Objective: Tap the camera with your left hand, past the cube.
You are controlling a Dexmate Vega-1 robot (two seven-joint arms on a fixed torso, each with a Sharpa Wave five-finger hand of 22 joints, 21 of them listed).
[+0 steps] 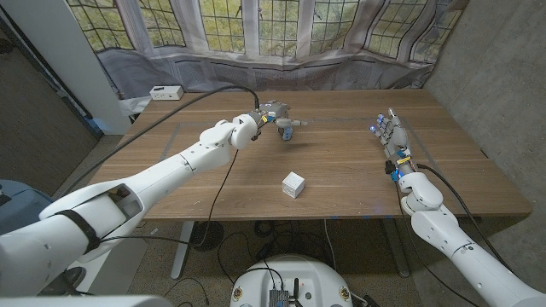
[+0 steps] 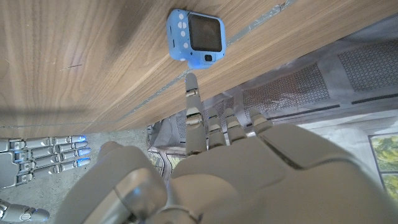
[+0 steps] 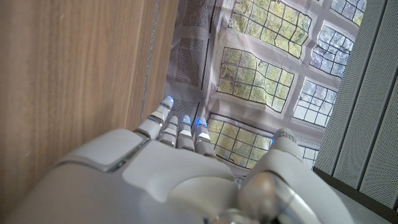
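A small blue camera [image 1: 287, 130] [image 2: 196, 38] stands on the wooden table [image 1: 358, 179], past the white cube [image 1: 293, 184] that lies near the middle. My left hand [image 1: 271, 113] [image 2: 242, 168] hovers right at the camera from its far left side. One finger [image 2: 193, 93] points straight out at the camera's body and the others are held out too; its tip is just short of the camera or barely on it, I cannot tell which. My right hand [image 1: 391, 136] [image 3: 180, 180] stands at the right of the table, fingers stretched out, holding nothing.
A white box [image 1: 165, 92] sits at the table's far left corner. A black cable [image 1: 196, 98] runs over the far left of the table to my left arm. Thin tape lines [image 1: 341, 122] mark the wood. Curtained windows stand behind the far edge.
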